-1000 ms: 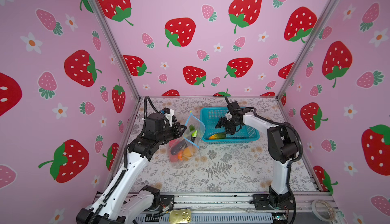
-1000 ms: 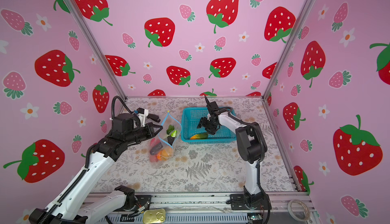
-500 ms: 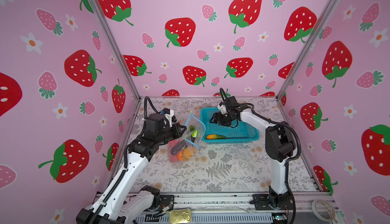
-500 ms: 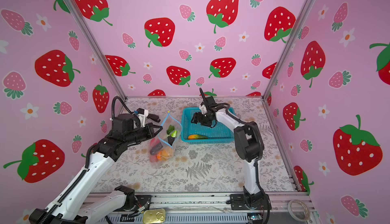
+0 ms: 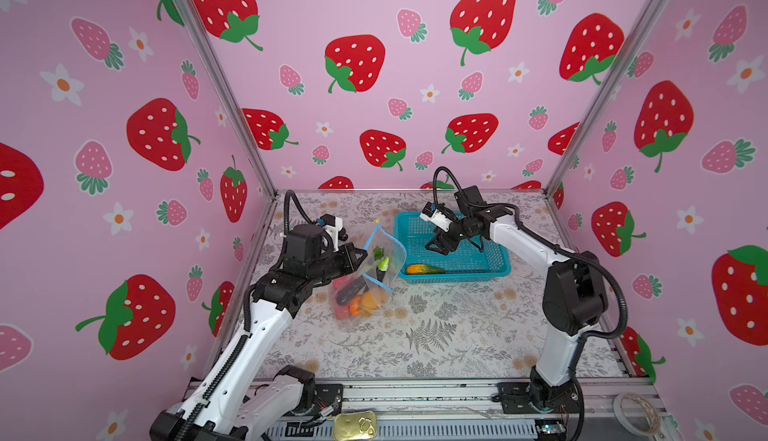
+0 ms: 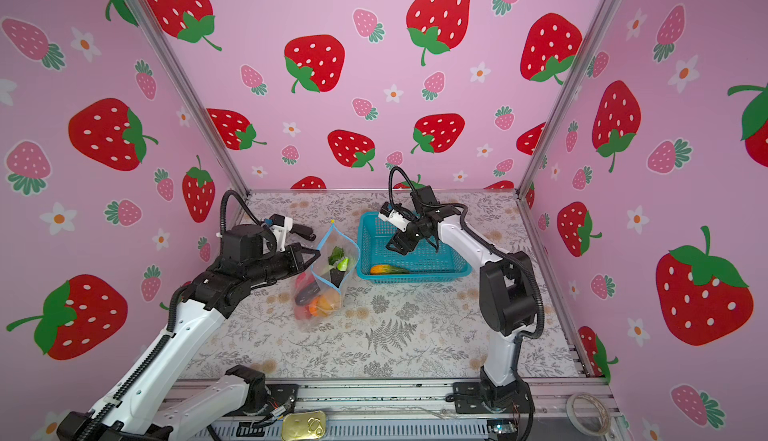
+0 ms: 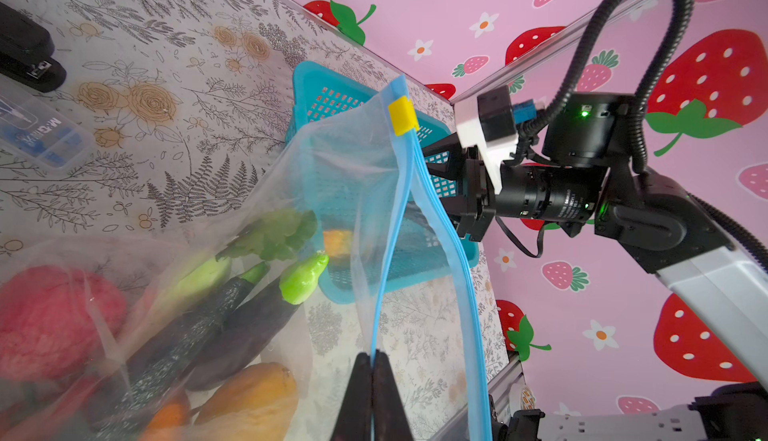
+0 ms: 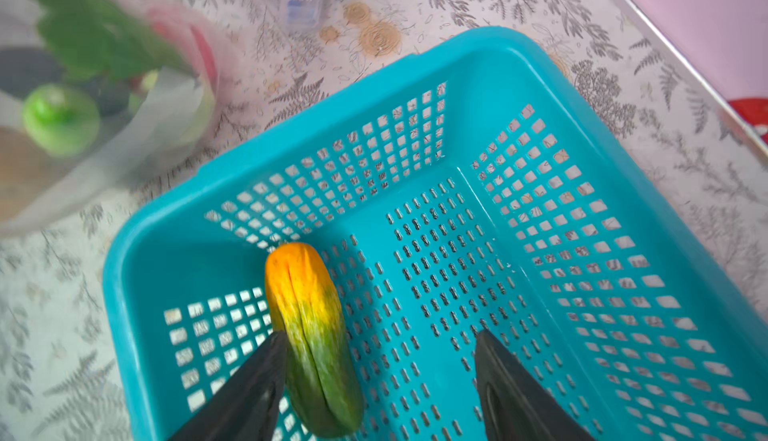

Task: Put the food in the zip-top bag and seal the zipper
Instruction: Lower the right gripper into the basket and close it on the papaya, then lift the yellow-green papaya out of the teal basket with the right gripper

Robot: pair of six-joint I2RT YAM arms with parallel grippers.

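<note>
Pink strawberry walls enclose a floral counter (image 5: pixel 436 335). Just left of the teal basket (image 5: pixel 457 277) stands the zip-top bag (image 5: pixel 376 289), mouth up and gaping, most of the food (image 7: pixel 232 326) inside. Left gripper (image 7: pixel 374 372) is clenched on one lip of the zipper (image 7: pixel 390 252). Right gripper (image 8: pixel 380 335), jaws spread and holding nothing, hovers over the basket beside a green-orange cucumber (image 8: pixel 309 318)
</note>
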